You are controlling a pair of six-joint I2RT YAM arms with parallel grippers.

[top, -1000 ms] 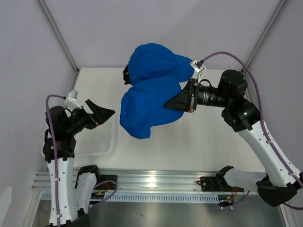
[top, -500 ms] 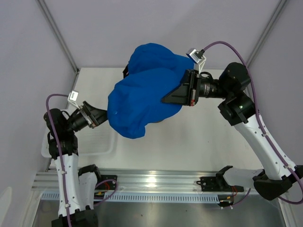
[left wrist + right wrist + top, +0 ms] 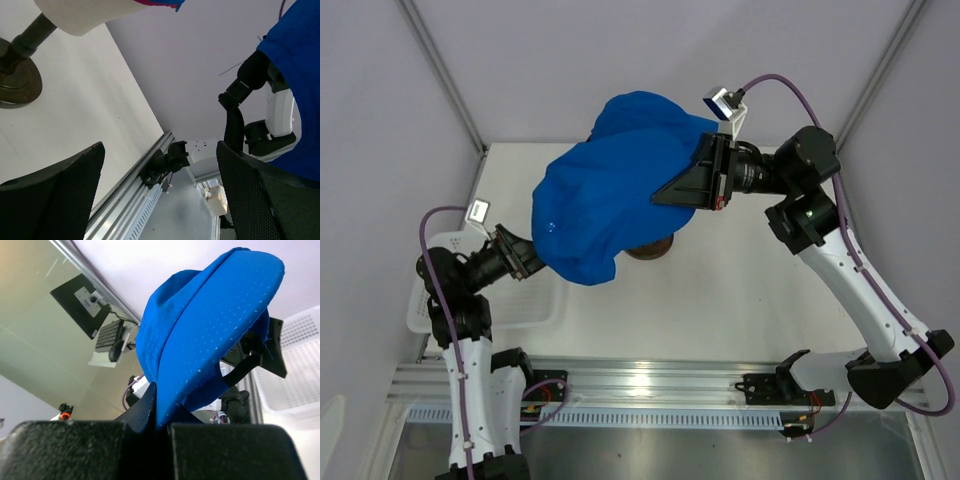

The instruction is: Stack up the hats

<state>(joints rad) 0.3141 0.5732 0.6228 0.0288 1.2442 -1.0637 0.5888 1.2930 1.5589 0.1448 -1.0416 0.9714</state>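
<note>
Clamps right gripper shut on the rim of a royal-blue soft fabric cap, holding it aloft over the tabletop, probably to drop onto the second blue cap beyond. Holds left gripper open at its near-left edge, likely to steady.

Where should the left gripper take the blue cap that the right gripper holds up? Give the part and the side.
Take the loose lower edge of the blue cap, the part nearest the left gripper, coming in from the left. The right gripper pinches the opposite edge, so this side droops free as a thin fold that the open jaws should fit.
</note>
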